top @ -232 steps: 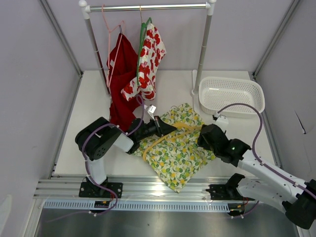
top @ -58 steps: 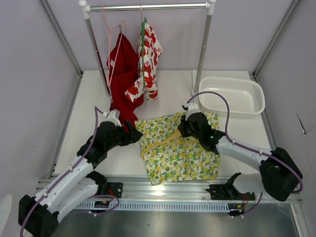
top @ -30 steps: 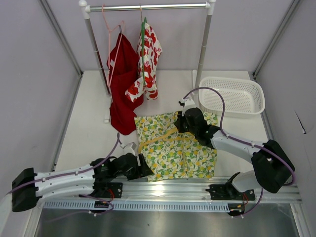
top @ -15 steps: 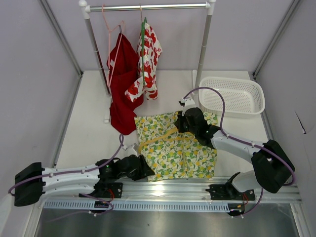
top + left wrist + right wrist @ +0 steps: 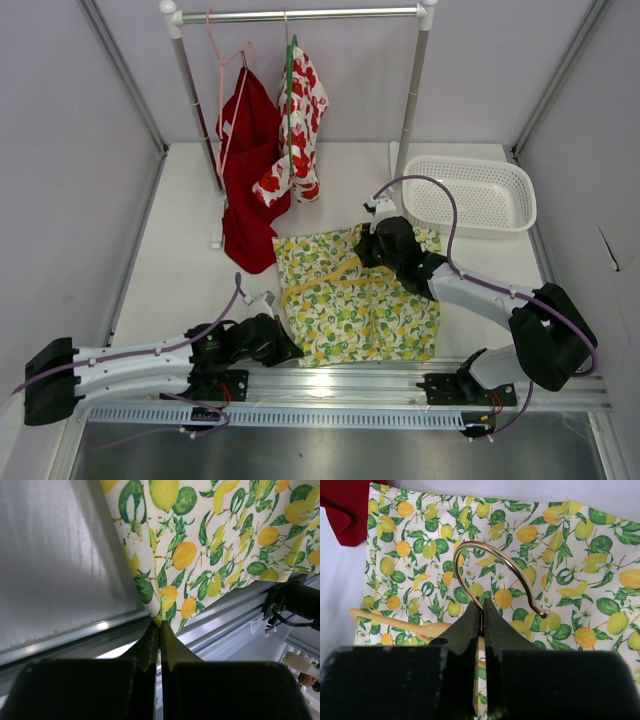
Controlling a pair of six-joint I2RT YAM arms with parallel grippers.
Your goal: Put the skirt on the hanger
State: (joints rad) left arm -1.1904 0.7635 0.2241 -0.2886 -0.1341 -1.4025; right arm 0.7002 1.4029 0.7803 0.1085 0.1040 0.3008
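Skirt (image 5: 360,310) lies flat on the worktop (image 5: 190,260), at the middle of its near edge, and you have an end effector at each end of it. Your left end effector (image 5: 159,626) meets the near left corner of the hem, just where the cloth spills over the near edge onto the metal rail (image 5: 350,385). Its fingers are pressed together on that corner of cloth. Your right end effector (image 5: 481,607) sits over the far edge of the skirt and pinches the hanger (image 5: 395,622) at the foot of its hook (image 5: 506,565).

The skirt is white, printed all over with yellow lemons and green leaves, and spread nearly square with a few soft folds. The hanger is thin and yellow-tan. One of its arms runs across the print toward the skirt's left side, and the metal hook is held up above the cloth.

Your left arm stretches low along the near edge from the near left corner, its forearm almost level. Your right arm comes in from the near right corner with its elbow bent, reaching across the skirt's right side to the far edge.
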